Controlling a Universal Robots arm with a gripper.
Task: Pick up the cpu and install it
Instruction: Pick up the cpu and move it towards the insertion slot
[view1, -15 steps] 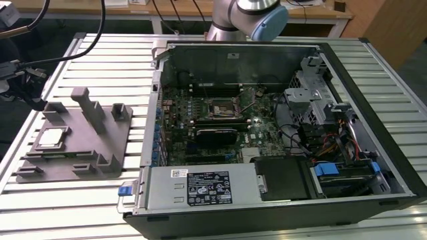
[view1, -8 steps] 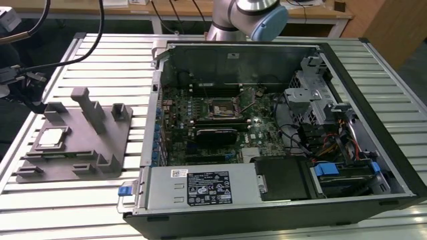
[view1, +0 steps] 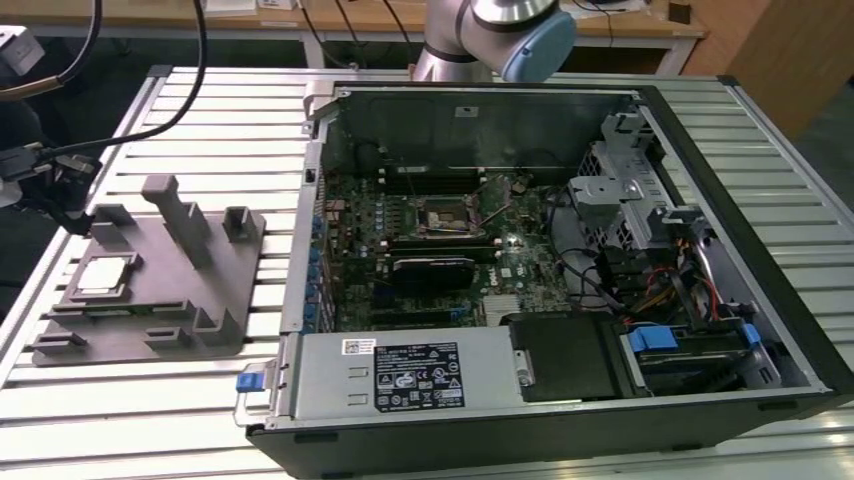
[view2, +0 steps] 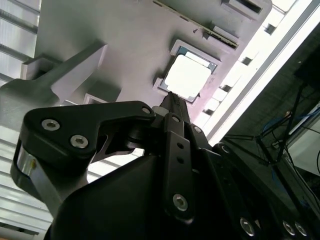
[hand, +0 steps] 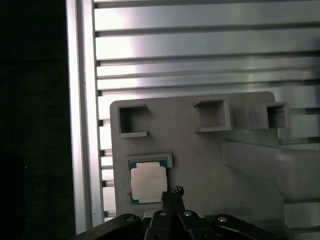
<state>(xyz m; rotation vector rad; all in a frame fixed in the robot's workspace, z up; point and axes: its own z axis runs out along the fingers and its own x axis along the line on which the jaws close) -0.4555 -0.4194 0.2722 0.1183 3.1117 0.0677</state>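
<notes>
Slatted metal table (view1: 134, 400) carries one grey fixture (view1: 200, 290) and one open case (view1: 467, 120). One cpu (view1: 104, 275) lies flat in the fixture's framed pocket, probably to keep it square for picking. One socket (view1: 441, 217) sits on the board inside the case, well apart. In the first wrist view the gripper (hand: 173, 192) sits by the cpu's edge, jaws closed together on nothing.
</notes>
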